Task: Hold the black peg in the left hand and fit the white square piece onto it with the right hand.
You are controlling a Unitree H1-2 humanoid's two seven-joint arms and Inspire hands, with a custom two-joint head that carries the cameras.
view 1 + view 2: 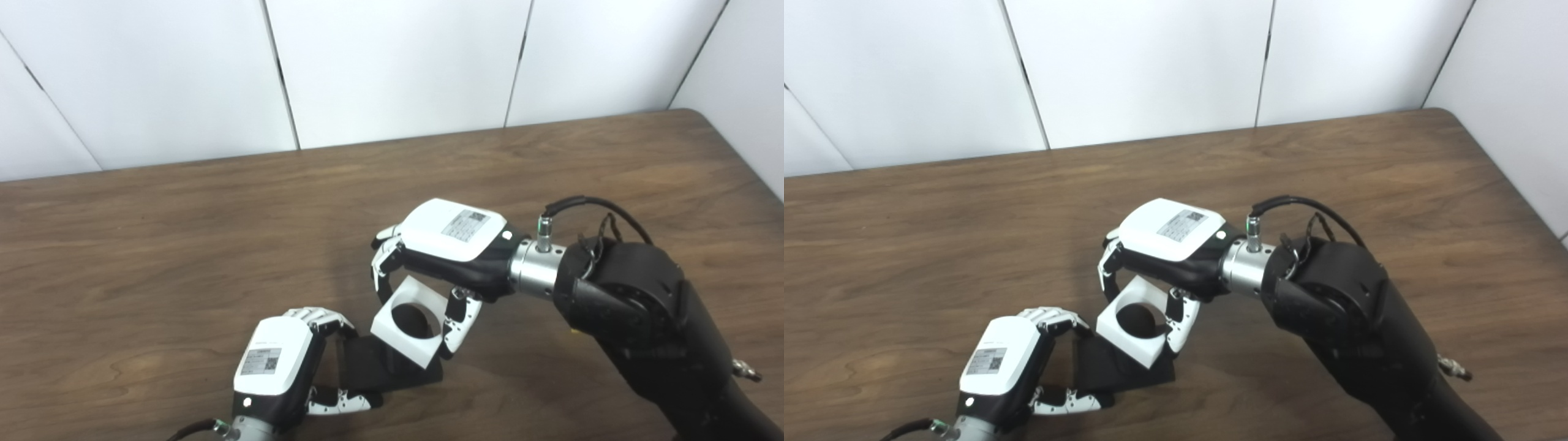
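Note:
My left hand (288, 361) is shut on the black peg piece (376, 367), gripping its flat black base between fingers and thumb just above the table at the lower middle. My right hand (438, 257) is shut on the white square piece (409, 323), which has a round hole in its middle. The white piece sits tilted over the right end of the black base, and something dark shows through the hole. I cannot tell how far the peg is inside. Both also show in the right eye view: the white piece (1134, 321) and the black base (1108, 367).
The brown wooden table (184, 245) stretches all around the hands. White wall panels (392, 61) stand behind its far edge. The right arm's black forearm (643, 318) fills the lower right.

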